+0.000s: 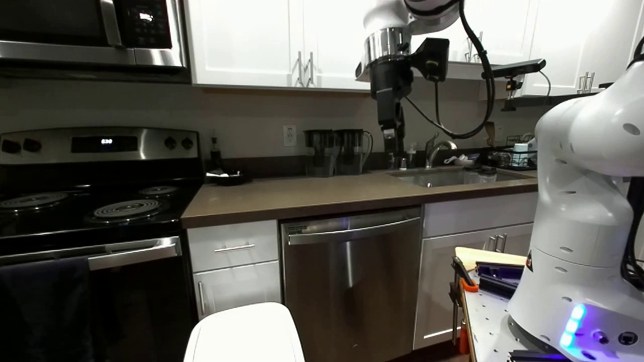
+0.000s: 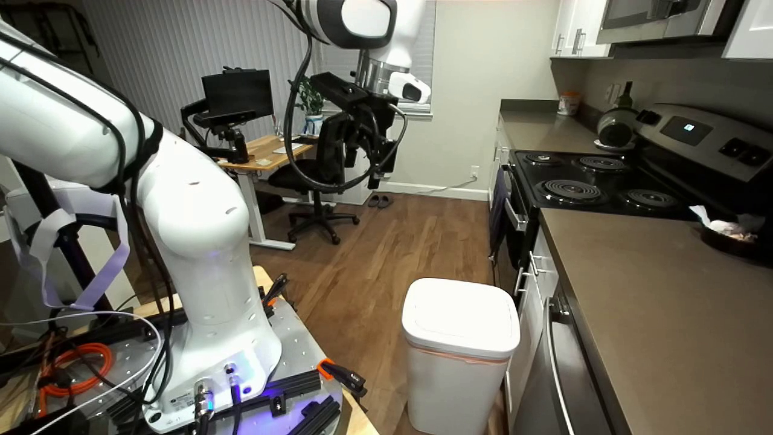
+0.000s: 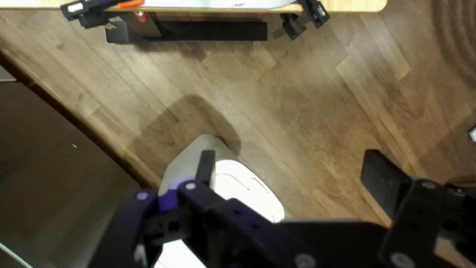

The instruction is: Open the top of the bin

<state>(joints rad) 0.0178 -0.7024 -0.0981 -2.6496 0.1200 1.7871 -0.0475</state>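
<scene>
The gripper (image 3: 292, 169) hangs high, well apart from the lid (image 2: 462, 317), its fingers (image 3: 206, 167) spread wide with nothing between them. Lowered in this spread, one finger would probably land flat on the lid's top face and press down instead of catching its rim. A fingertip sent too low beneath that rim could snag the pinkish bag edge (image 2: 462, 356). The trash bin (image 2: 450, 393), lid shut, stands on the wood floor (image 2: 386, 266) between the edge of the workbench (image 1: 488, 322) and the white drawer (image 1: 221, 236); nothing visible braces it, so a shove at a lid corner might slide or tip it. On the side toward the dishwasher (image 1: 352, 291) the room looks tight, and wide-set fingers may knock the handle bar (image 1: 352, 232).

In the wrist view the gripper's own body covers much of the lid, and I cannot make out a hinge or catch. In an exterior view the lid (image 1: 246, 334) is bleached nearly featureless, and the bin's walls below it run out of view. How the base sits near the drawer is hard to tell.
</scene>
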